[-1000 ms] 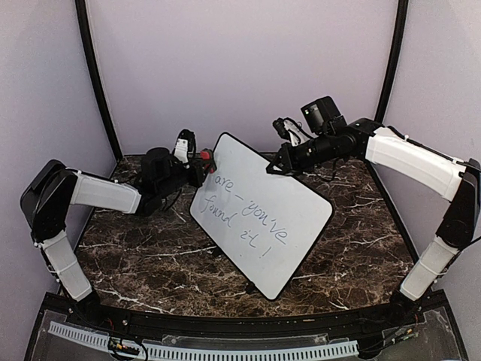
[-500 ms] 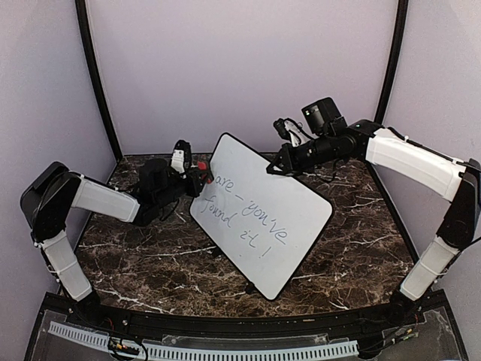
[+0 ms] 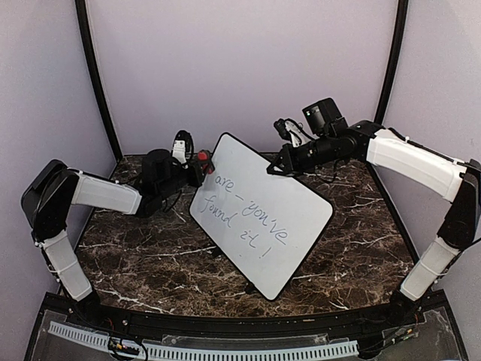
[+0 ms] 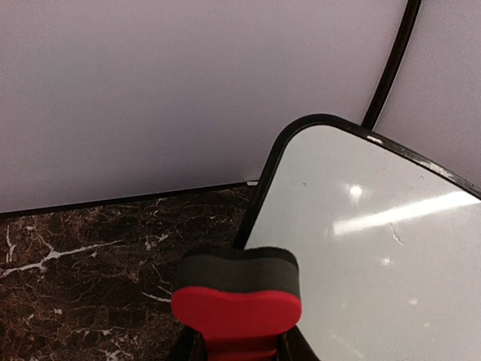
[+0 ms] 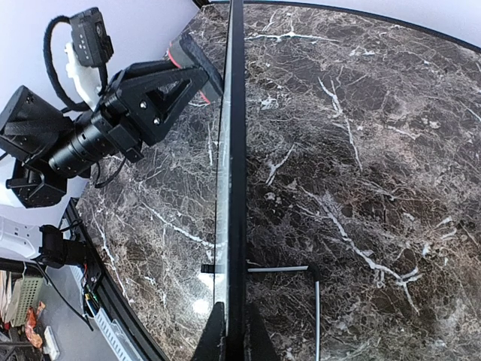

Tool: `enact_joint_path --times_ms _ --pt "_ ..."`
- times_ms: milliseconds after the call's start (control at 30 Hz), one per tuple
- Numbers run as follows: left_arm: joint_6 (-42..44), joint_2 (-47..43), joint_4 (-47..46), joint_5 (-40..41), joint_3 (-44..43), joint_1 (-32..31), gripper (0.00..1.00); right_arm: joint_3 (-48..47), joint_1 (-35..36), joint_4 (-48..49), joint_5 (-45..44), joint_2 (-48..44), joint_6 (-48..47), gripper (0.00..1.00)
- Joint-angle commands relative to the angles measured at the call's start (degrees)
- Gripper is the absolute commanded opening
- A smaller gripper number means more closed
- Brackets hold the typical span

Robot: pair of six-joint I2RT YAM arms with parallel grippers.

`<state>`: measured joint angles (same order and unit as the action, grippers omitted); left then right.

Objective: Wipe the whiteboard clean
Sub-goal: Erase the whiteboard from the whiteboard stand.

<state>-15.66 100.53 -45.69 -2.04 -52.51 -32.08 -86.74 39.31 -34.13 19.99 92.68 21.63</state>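
Your left gripper (image 3: 198, 170) is clamped on the red eraser (image 3: 204, 156) just beside the upper-left corner of the whiteboard (image 3: 263, 214), tilted mid-frame on the marble table (image 3: 135, 256), handwriting showing, your right gripper (image 3: 276, 167) pinching its upper edge.

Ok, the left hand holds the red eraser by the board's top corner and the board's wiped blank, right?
Not blank: the top external view shows handwriting across the whiteboard. The left hand does hold the red eraser by its top corner.
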Motion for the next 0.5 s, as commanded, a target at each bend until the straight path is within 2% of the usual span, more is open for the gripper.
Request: enact_joint_path --times_ms 0,267,467 --pt "1.1 1.5 4.1 0.5 -4.4 -0.2 0.02 2.9 2.3 -3.9 4.2 1.8 -7.5 0.00" --pt "-1.9 0.9 0.4 -0.1 2.5 -0.2 0.02 1.0 2.3 -5.4 3.2 1.4 -6.9 0.00" --pt "-3.3 -1.2 -2.6 -0.1 7.6 -0.4 0.02 -0.1 2.3 -2.4 2.9 -0.2 -5.3 0.00"
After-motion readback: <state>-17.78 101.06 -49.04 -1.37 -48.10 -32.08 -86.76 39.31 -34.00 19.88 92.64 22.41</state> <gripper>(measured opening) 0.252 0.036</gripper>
